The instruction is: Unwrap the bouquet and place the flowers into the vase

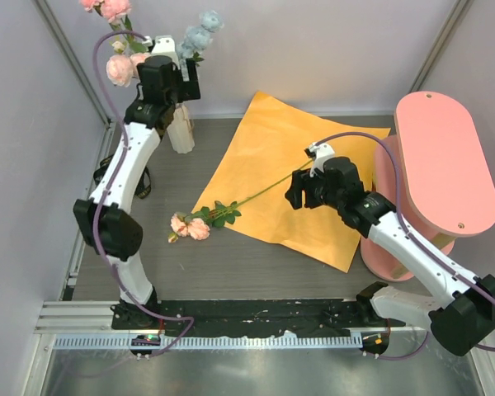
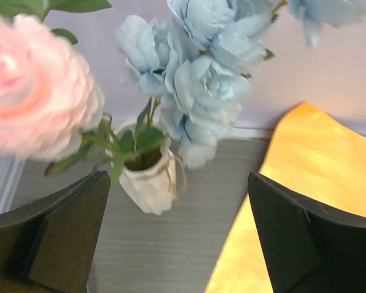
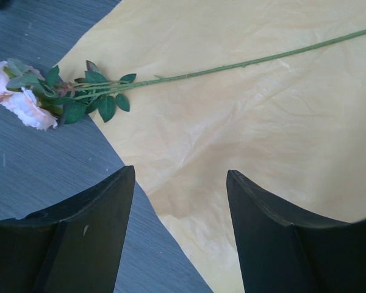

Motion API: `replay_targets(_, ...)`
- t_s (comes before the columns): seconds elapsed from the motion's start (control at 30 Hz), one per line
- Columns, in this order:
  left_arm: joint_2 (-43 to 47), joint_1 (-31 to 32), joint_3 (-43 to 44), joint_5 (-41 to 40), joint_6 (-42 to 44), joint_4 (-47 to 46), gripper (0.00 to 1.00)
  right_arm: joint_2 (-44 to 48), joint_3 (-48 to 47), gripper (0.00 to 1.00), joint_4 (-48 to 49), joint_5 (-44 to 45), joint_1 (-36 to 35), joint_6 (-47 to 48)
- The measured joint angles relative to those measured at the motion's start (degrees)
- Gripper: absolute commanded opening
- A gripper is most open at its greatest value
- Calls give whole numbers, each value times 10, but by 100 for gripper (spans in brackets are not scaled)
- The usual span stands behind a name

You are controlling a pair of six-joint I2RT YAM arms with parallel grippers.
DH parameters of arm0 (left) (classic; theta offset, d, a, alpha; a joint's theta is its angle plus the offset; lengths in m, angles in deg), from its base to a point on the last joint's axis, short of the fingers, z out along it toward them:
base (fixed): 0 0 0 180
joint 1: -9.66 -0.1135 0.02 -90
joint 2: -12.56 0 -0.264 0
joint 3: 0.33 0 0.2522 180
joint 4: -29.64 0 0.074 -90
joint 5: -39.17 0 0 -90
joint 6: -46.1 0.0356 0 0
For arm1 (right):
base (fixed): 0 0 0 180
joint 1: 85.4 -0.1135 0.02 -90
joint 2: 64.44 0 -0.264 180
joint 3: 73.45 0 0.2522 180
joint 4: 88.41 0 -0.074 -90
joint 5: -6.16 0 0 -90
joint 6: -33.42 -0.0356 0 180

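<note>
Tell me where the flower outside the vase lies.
In the top view, the peach flower lies mid-table, blooms on bare tabletop, stem crossing the orange paper.

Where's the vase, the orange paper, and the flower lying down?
vase (image 2: 152,186), left wrist view, on its ribbed body.
paper (image 1: 280,142), top view, on its bare upper part.
flower (image 3: 24,107), right wrist view, on its bloom.

White links and black joints form the left arm (image 1: 132,161) and right arm (image 1: 421,264); a purple cable (image 1: 95,70) loops along each. The pincer fingers (image 2: 61,238) are broad black wedges.
</note>
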State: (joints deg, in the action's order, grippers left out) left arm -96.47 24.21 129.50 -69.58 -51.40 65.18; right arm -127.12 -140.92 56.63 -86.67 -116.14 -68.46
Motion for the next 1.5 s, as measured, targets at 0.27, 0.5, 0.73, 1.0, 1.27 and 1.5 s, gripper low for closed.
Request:
replay_targets(0.27, 187, -1, -171, 111, -117, -5, 100, -19, -1, 68, -7, 38, 0, 23)
replay_targets(0.5, 266, -16, -325, 254, -231, -60, 98, -35, 0, 68, 22, 49, -34, 175)
replay_targets(0.73, 334, -19, -479, 344, -296, -103, 98, -116, 0, 66, 84, 39, -112, 535)
replay_targets(1.0, 381, -35, -525, 366, -263, -104, 98, -346, -80, 59, 137, 23, -111, 786)
replay_targets(1.27, 415, -41, -576, 372, -246, -115, 98, -437, -118, 49, 170, 21, -104, 872)
replay_targets(1.5, 417, -46, -588, 380, -248, -122, 98, -482, -120, 42, 204, 15, -100, 897)
